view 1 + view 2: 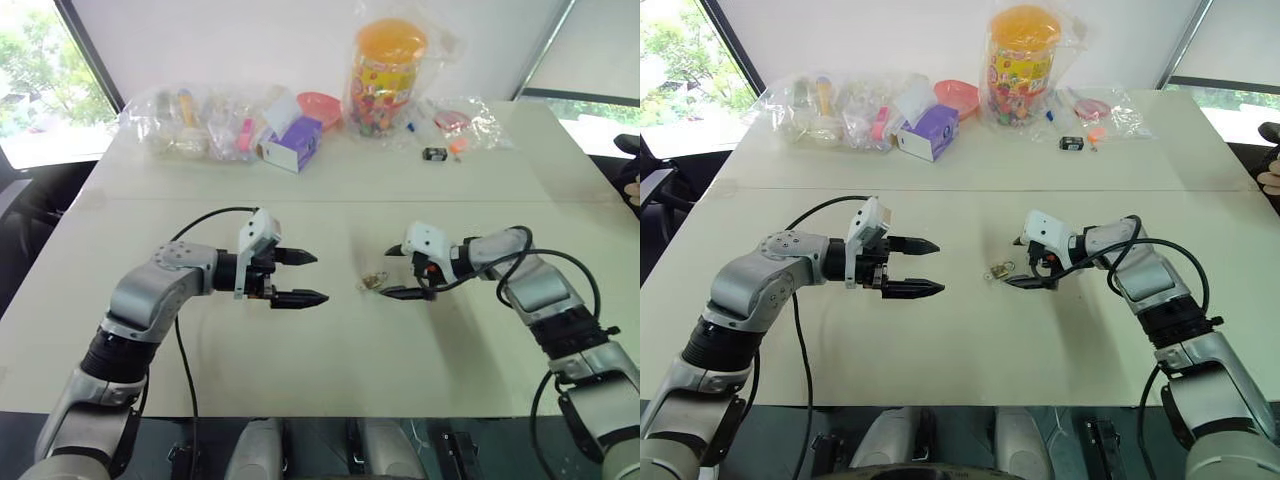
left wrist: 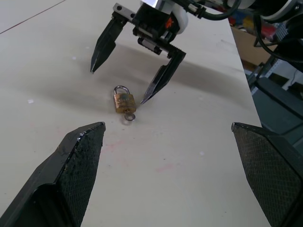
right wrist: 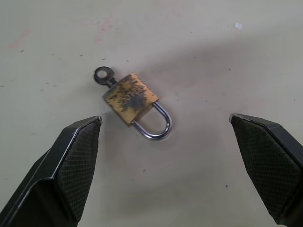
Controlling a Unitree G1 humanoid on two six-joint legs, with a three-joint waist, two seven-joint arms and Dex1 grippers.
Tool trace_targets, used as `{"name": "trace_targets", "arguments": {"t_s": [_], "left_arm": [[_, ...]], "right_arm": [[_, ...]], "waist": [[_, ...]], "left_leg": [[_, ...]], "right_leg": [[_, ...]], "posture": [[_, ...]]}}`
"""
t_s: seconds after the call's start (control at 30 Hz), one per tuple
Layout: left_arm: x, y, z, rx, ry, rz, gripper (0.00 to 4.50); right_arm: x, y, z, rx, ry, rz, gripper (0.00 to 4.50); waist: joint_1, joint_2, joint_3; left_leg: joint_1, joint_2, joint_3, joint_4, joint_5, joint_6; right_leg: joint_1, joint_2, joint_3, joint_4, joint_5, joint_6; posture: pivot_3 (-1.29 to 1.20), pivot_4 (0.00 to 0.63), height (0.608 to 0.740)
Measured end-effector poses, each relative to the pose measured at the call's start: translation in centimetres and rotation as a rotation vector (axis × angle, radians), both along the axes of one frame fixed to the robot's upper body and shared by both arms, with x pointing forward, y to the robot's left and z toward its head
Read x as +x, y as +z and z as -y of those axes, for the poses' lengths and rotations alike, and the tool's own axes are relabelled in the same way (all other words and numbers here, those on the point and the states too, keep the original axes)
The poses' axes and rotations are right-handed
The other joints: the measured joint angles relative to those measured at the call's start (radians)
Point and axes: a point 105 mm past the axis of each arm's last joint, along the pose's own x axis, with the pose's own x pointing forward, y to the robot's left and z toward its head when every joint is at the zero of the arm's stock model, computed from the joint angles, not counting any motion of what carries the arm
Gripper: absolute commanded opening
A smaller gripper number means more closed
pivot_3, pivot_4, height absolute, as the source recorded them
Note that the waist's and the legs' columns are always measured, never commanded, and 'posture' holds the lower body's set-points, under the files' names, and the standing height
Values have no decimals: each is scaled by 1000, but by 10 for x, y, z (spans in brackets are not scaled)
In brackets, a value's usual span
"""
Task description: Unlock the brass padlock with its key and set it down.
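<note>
The brass padlock (image 3: 131, 98) lies flat on the table (image 1: 330, 340), between the two grippers. The right wrist view alone shows its key (image 3: 102, 75) seated in the body, ring toward ten o'clock. The right gripper (image 2: 121, 80) straddles it, jaws released; the left gripper (image 1: 298, 277), at nine o'clock, gapes empty.

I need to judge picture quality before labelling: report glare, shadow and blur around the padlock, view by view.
Left eye view: bright window glare at upper left; the brass padlock is tiny.
Left wrist view: the padlock is sharp, and the right pincer throws a soft shadow on the table.
Right wrist view: padlock crisp, a broad grey shadow behind it.
</note>
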Motion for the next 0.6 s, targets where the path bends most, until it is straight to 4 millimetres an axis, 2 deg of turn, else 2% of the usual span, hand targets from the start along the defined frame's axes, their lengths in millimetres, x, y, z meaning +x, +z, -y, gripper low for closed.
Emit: {"name": "trace_targets", "arguments": {"t_s": [0.6], "left_arm": [[0,3,0,11,14,27,4500]], "right_arm": [[12,-9,-10,68,4,-11,4469]], "waist": [[-8,0,0]], "left_leg": [[2,1,1,0,1,-1]], "right_leg": [[0,0,1,3,0,0]], "posture": [[0,150,735]]}}
